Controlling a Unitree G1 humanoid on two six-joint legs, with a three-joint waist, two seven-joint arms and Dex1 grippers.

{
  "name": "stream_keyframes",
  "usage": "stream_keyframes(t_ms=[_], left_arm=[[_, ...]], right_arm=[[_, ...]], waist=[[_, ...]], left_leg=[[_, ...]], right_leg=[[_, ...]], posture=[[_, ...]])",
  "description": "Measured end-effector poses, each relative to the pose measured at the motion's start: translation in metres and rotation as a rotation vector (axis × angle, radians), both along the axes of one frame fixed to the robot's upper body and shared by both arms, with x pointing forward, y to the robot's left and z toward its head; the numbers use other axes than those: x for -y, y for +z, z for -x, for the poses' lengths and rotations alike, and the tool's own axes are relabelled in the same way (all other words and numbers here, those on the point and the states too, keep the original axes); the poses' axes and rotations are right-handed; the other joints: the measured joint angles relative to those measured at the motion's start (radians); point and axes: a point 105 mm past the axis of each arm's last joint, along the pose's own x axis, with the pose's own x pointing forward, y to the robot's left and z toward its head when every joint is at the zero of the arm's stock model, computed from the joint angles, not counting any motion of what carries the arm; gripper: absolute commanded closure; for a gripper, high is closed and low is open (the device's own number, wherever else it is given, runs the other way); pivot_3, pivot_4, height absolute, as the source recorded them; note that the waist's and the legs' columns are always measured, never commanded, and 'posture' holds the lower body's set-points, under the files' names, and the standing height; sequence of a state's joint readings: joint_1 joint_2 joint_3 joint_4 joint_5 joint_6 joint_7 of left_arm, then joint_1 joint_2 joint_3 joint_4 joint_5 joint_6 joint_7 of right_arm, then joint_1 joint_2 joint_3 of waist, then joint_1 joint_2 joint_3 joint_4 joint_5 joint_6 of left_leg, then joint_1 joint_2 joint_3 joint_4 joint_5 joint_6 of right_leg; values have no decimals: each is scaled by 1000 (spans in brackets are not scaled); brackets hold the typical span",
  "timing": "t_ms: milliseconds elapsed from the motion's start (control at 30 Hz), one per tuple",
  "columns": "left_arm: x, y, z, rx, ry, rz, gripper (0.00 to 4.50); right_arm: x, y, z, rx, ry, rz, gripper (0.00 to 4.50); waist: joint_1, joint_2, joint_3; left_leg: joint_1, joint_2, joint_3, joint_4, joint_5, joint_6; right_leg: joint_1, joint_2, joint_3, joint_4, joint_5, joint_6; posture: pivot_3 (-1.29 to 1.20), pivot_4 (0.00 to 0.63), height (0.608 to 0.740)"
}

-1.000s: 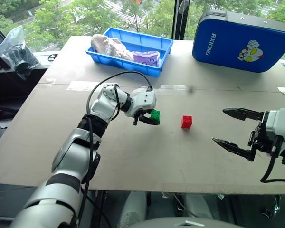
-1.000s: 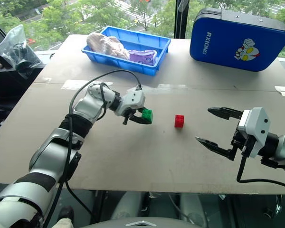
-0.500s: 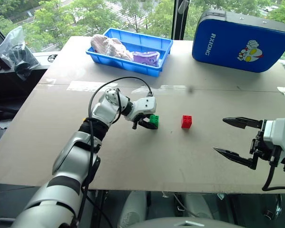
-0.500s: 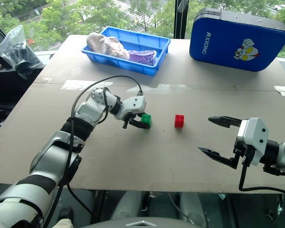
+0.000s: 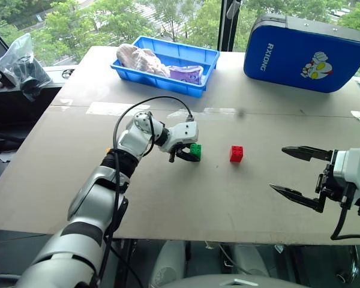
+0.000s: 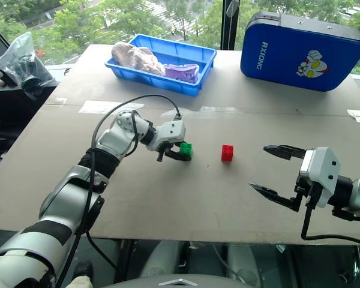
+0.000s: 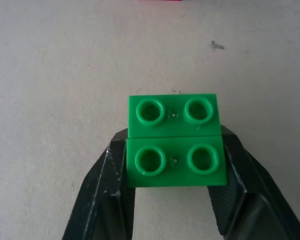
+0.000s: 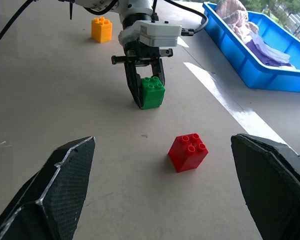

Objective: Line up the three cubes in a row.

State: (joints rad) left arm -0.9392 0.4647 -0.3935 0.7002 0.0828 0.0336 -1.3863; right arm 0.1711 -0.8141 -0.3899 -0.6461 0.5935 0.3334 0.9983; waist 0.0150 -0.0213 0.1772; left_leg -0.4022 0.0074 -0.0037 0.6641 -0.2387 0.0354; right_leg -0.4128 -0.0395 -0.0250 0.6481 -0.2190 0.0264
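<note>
left claw [image 8: 146, 95] around one green cube [image 8: 152, 92]

Two cubes [image 5: 195, 150] [image 5: 236, 153] side by side on table [image 5: 186, 204]

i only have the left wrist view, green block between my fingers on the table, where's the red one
Observer: The red cube sits on the table to the robot's right of the green cube, with a gap between them.
Operator: and the yellow one
Observer: The yellow-orange cube stands beyond the left gripper in the right wrist view, well apart from the other two.
Operator: right arm in the way
Observer: No, the right gripper hovers wide open off to the right of the red cube, touching nothing.
</note>
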Motion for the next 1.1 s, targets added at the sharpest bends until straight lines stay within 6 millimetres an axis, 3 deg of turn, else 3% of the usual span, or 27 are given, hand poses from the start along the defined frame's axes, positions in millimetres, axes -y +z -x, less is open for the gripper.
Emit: stream_keyframes(t_ms=[133, 267, 367, 433, 533, 567, 600, 667, 733, 800, 933, 1000, 1100], left_arm=[[2, 0, -1, 1, 6, 4, 36], [-8, 9, -3, 4, 48, 23, 36], [-30, 33, -2, 20, 125, 91, 36], [-58, 53, 2, 19, 229, 143, 36], [-93, 66, 11, -16, 391, 156, 36], [-96, 66, 12, -23, 409, 156, 36], [-121, 69, 20, -48, 555, 146, 36], [-132, 68, 24, -60, 615, 144, 36], [-155, 62, 46, -85, 675, 123, 36], [-172, 63, 55, -87, 682, 94, 36], [-191, 67, 61, -41, 640, 19, 36], [-208, 54, 60, -41, 614, -69, 36], [-212, 45, 56, -42, 581, -112, 36]], right_arm=[[0, 0, 0, 0, -1, 0, 0], [-1, 1, 1, -3, 2, -14, 0], [-4, 3, 2, -6, 14, -38, 0], [-6, 4, 2, -7, 26, -51, 0], [-13, 4, 2, -11, 62, -60, 0], [-14, 4, 3, -11, 65, -60, 0], [-20, 3, 4, -18, 100, -60, 0], [-21, 2, 4, -22, 108, -59, 0], [-28, 4, 4, -16, 143, -61, 0], [-32, 2, 4, -24, 163, -65, 0], [-38, 1, 4, -31, 187, -68, 0], [-40, 2, 4, -27, 196, -73, 0], [-43, 4, 5, -22, 196, -77, 0]], waist=[[0, 0, 0], [-4, 0, 0], [-10, 0, 0], [-15, 0, 0], [-16, 0, 0], [-17, 0, 0], [-15, 0, 0], [-13, 0, 0], [-21, 0, 0], [-19, -1, 0], [-1, 0, 0], [5, 0, 0], [6, -1, 0]], left_leg=[[0, 0, 0, 1, 0, 0], [0, 1, 0, 1, 0, 0], [0, 3, 0, 1, 0, 0], [1, 3, 0, 1, 0, 0], [1, 4, -1, 1, 0, 0], [1, 4, -1, 1, 0, 0], [2, 4, -1, 1, 0, 0], [2, 3, 0, 1, 0, 0], [2, 4, 1, 1, 0, 0], [2, 4, 0, 1, 0, 0], [2, 3, 0, 0, 0, 0], [2, 2, 1, 0, 0, 0], [-1, 2, 1, 1, 0, 0]], right_leg=[[1, 0, 0, 0, 0, 0], [0, 0, 0, 1, 0, 1], [0, 2, 1, 1, 0, 0], [0, 2, 1, 2, 1, 0], [0, 2, 1, 4, 0, 0], [0, 2, 1, 4, 0, 0], [0, 2, 1, 4, -1, -1], [0, 1, 1, 4, -2, -2], [0, 0, 3, 4, -2, -3], [-1, -1, 4, 4, -2, -4], [-1, -5, 4, 4, -3, -4], [-1, -7, 3, 3, -3, -4], [-1, -6, 2, 2, -3, -4]], posture=[[0, 150, 740], [0, 150, 740], [0, 150, 740], [0, 150, 740], [0, 150, 740], [0, 150, 740], [0, 150, 740], [0, 150, 740], [0, 150, 740], [0, 150, 740], [0, 150, 740], [0, 150, 740], [0, 150, 740]])
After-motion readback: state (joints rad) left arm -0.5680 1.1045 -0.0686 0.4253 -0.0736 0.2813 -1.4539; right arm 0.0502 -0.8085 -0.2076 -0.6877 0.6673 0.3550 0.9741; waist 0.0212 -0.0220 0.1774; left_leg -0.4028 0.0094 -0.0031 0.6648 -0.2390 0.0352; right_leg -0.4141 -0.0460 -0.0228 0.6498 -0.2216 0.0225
